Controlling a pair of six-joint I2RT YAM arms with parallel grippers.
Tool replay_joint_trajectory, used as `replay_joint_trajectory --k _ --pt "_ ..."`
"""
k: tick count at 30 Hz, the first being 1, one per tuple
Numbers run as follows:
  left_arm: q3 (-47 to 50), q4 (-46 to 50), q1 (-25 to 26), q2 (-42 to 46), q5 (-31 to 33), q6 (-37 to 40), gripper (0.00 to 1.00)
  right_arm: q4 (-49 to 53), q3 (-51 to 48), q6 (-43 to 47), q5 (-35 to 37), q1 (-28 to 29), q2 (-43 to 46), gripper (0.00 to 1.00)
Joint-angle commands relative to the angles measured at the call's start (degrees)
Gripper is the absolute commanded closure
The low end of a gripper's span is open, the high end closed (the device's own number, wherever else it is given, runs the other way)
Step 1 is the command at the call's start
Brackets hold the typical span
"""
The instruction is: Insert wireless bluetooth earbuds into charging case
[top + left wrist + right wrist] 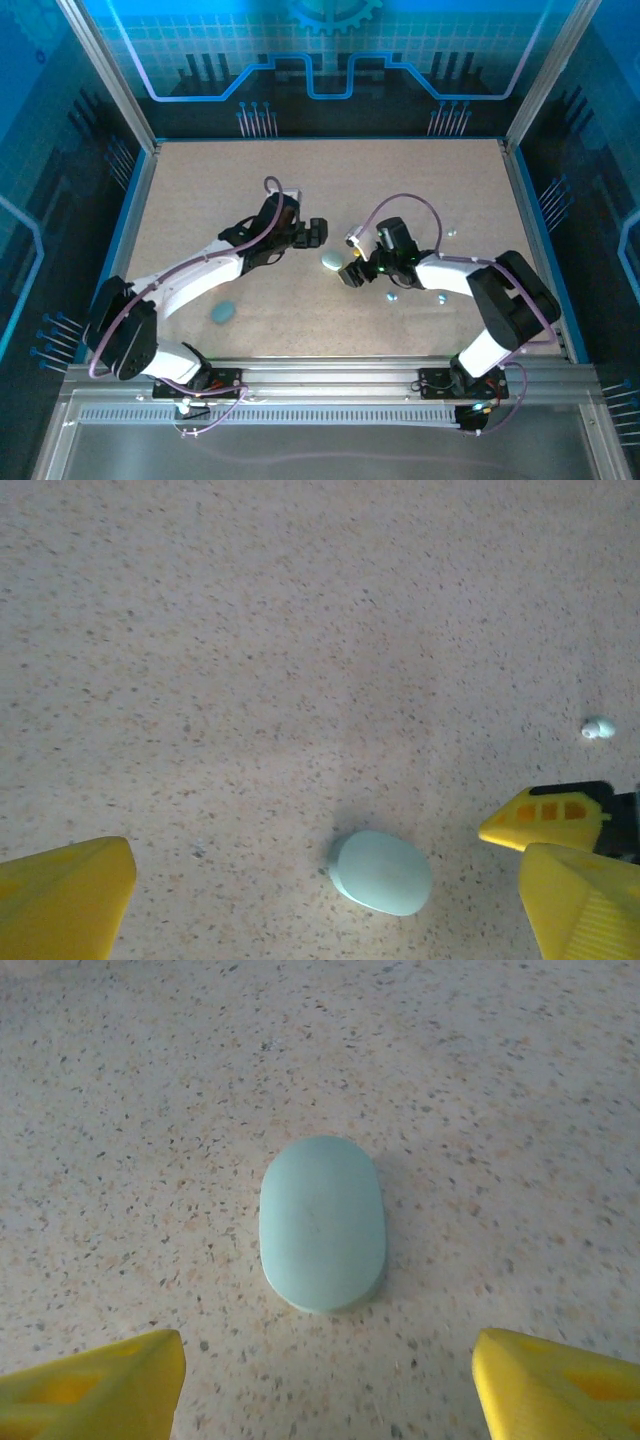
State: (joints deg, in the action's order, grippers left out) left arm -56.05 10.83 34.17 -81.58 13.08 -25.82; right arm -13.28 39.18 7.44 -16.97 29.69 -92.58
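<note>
- Top external view:
  - A pale mint, oval, pebble-shaped plastic charging case (330, 260) lies mid-table on the speckled beige tabletop (200, 190).
  - The left gripper (312, 232) is just beyond the case and the right gripper (352, 272) just beside it. Neither touches it.
  - A second, darker teal oval case (222, 312) sits well apart, near the left arm.
  - The tiny pale bead-like wireless earbuds (392, 297) lie loose on the table to the right, under and beyond the right arm. None looks seated in a case, so I judge that no earbud has been inserted yet.
- Left wrist view:
  - The left gripper (325, 855) has its yellow fingers spread wide and holds nothing.
  - The mint case (382, 872) rests on the table between the fingers, lid down.
  - A yellow fingertip (545, 822) of the right gripper pokes in from the right.
  - One whitish earbud (598, 728) lies farther off.
- Right wrist view:
  - The right gripper (329, 1345) is also spread and holds nothing.
  - The mint case (322, 1222) lies just ahead of its fingertips, apart from both, and looks smooth and closed.
  - What seems left is almost everything: opening the case, picking up each earbud and seating it.
</note>
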Motion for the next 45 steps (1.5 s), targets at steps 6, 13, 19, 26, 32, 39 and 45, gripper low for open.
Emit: replay_joint_trajectory --k 6,13,19,26,32,39,45 --pt "5.62 -8.51 -2.02 6.99 2.69 0.85 0.01 -6.32 5.13 7.14 -1.84 2.29 -8.19 0.25" --pt "9.36 -12.84 -2.98 10.1 2.03 0.86 0.01 -0.87 8.45 12.77 -2.29 3.53 -11.81 0.34" --pt "12.02 -15.95 -5.79 11.42 -2.83 -3.13 0.01 2.94 10.37 14.78 -1.94 3.94 -13.34 0.47" --pt "16.53 -22.92 -8.75 13.29 -9.44 -5.56 0.01 2.06 8.94 14.27 -2.01 3.98 -10.14 0.63" --pt "14.93 -24.86 -9.49 13.48 -20.27 -5.27 0.02 1.38 7.89 10.72 -3.4 3.32 2.83 0.64" --pt "6.88 -28.65 -9.22 10.01 -36.65 -9.28 0.11 6.98 10.5 13.41 -6.58 1.2 15.91 0.64" --pt "1.02 -26.3 -7.0 6.13 -41.99 -9.75 0.2 8.02 12.74 14.05 -4.79 0.99 20.93 0.63"
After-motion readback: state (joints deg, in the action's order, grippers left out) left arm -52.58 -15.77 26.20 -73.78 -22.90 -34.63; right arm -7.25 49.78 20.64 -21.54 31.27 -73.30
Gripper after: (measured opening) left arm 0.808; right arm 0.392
